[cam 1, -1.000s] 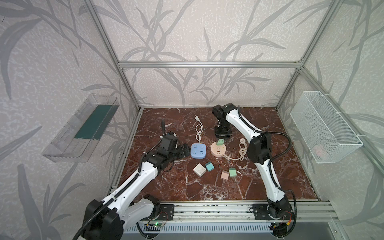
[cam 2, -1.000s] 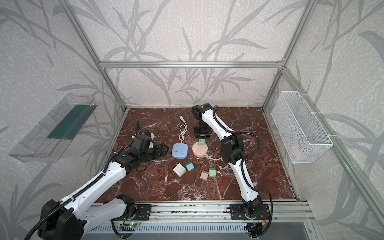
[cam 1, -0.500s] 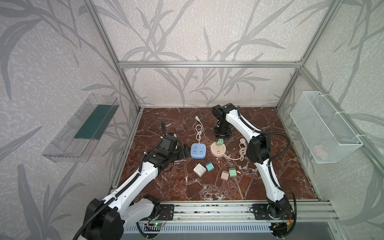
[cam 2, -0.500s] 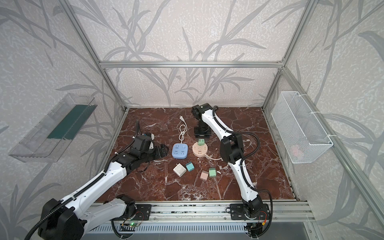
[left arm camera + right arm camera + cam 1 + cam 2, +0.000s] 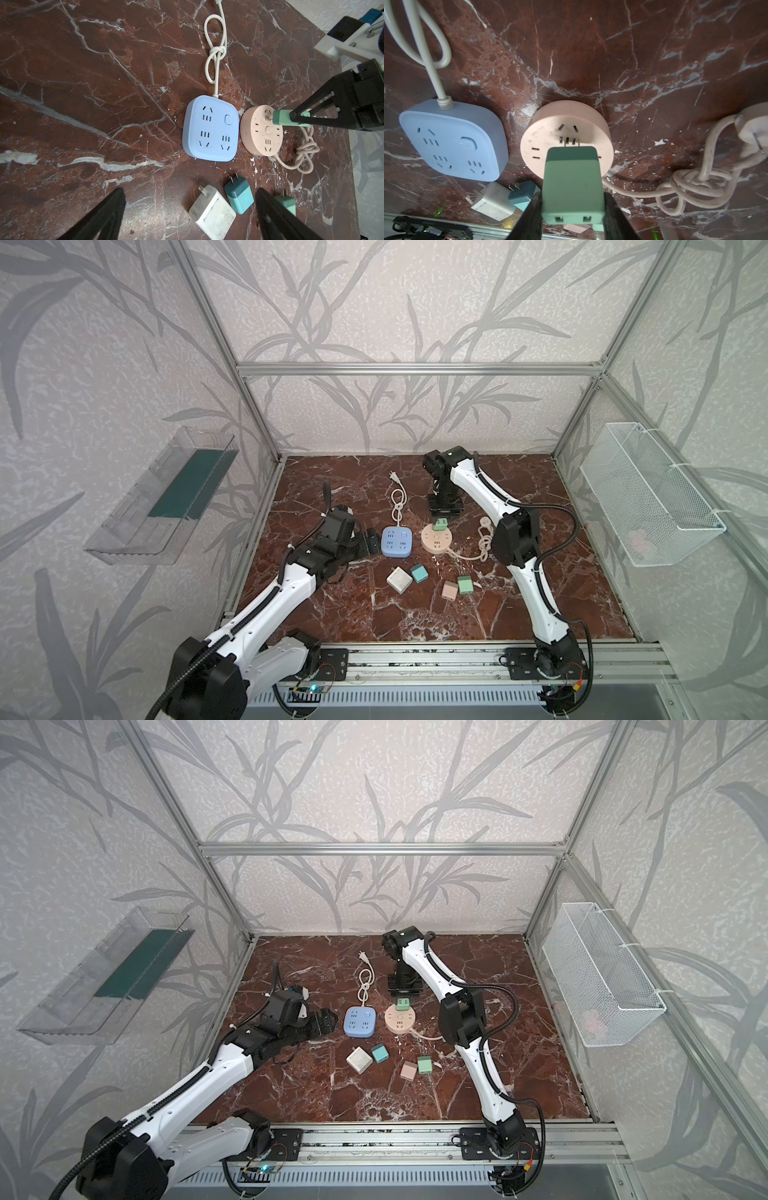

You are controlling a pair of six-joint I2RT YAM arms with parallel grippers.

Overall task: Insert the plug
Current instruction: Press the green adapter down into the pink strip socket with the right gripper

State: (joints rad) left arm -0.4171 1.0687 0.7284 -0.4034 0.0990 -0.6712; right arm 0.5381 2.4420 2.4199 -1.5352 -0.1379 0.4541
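Mint-green square plastic plug [image 5: 571,166], clamped in the right gripper [image 5: 572,196] with prongs [image 5: 567,143] at the round pink plastic socket hub [image 5: 542,133], may miss the slots [image 5: 561,139] and skid the unheld hub, since the left gripper [image 5: 189,193] hangs wide apart nearby.

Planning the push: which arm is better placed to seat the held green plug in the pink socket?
Right. The right hand grips the green plug, prongs at the pink socket; the left hand is open beside the blue socket.
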